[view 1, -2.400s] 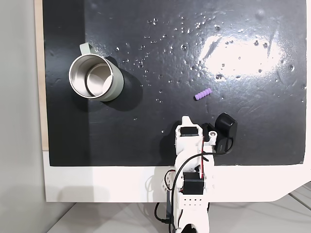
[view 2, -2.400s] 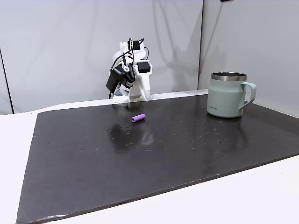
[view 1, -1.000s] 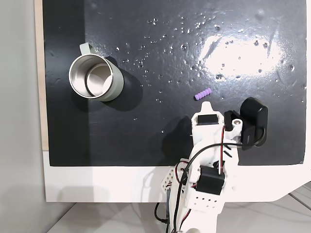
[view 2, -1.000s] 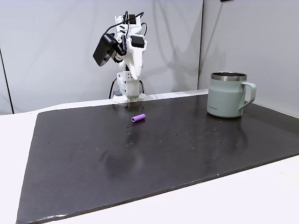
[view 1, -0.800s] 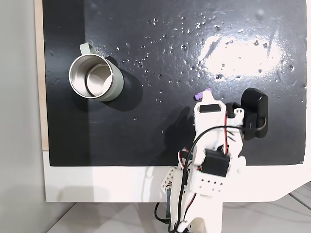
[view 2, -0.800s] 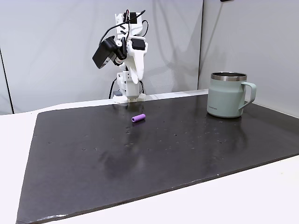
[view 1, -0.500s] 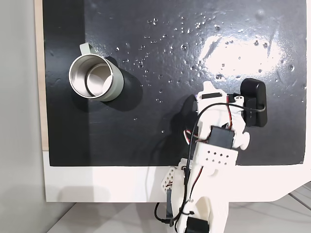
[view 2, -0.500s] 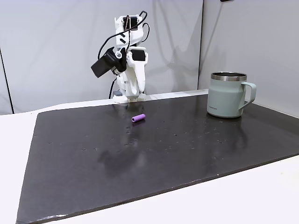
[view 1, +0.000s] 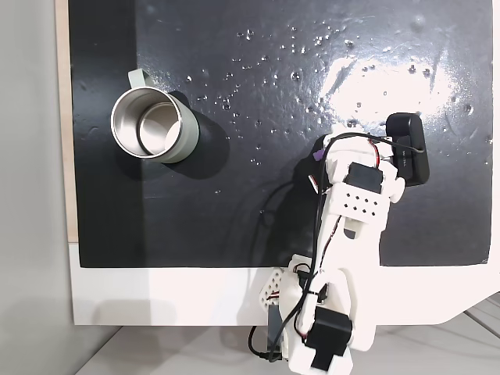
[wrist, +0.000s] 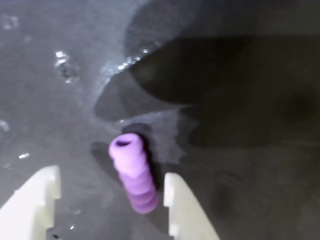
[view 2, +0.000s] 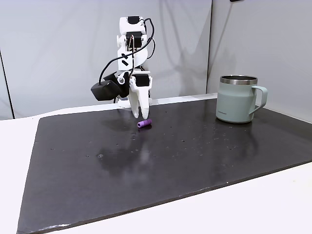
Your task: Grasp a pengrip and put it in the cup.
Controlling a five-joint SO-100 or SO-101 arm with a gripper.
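1. A white arm (view 2: 131,53) is reaching down over a black mat (view 2: 161,165) covering the white surface (view 2: 273,204), its pincer (view 2: 140,116) pointing at the mat with both white fingertips just above it.
2. The pincer (wrist: 110,200) is standing open in the wrist view, its two pale fingers (wrist: 32,200) spread apart and gripping nothing; the pengrip (wrist: 134,172) is lying on the mat between them, close against the finger at the right of that view, though whether it is touching cannot be told.
3. The pengrip (view 2: 144,123), a small light-purple ribbed tube with one open end facing the wrist camera, is resting on its side just beside the fingertips in a fixed view from the front.
4. In a fixed view from above, a sliver of the pengrip (view 1: 318,155) is peeking out at the left edge of the arm (view 1: 355,203).
5. The cup (view 2: 236,100), sage-green with a steel rim and its handle turned to the right, is standing upright well apart from the pengrip; from above, the cup (view 1: 187,129) is showing its shiny steel inside.
6. Scattered droplets (view 1: 297,47) are glinting on the mat.
7. No brand, label or writing is readable on any item.
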